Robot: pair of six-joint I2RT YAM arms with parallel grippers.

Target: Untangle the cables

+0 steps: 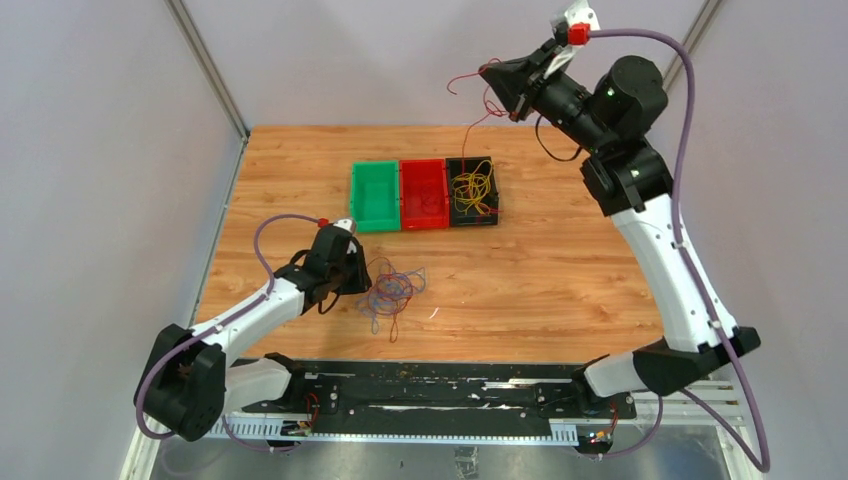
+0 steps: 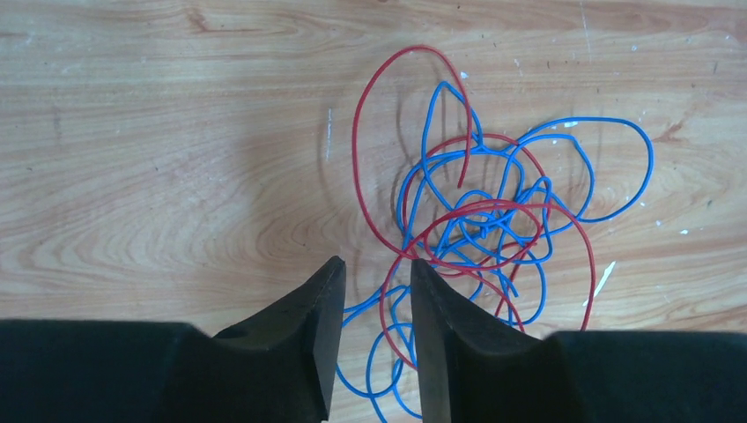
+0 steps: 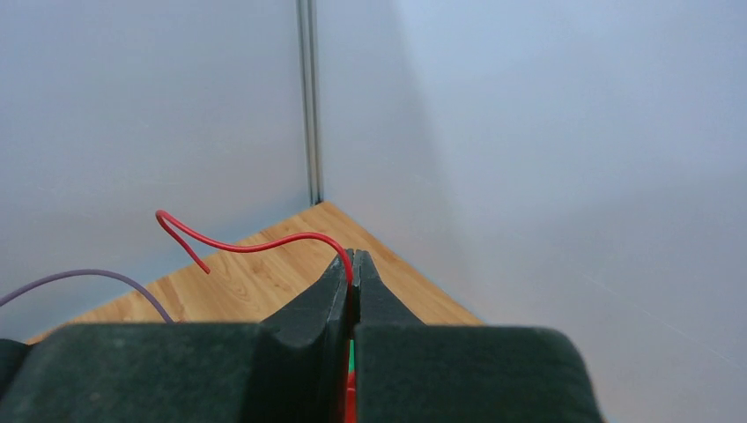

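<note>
Tension first: with right gripper (image 3: 353, 269) clamped on red wire (image 3: 255, 246) at upper right, draw slowly clear of black bin (image 1: 470, 159); left gripper (image 2: 376, 264), narrowly parted and empty, low over red-blue tangle (image 2: 480, 231).

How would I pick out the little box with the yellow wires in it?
Look at the wooden table, where three boxes stand in a row toward the far edge. It is the black box at the right end, next to the red box; only it is black, with yellow wires inside.
</note>
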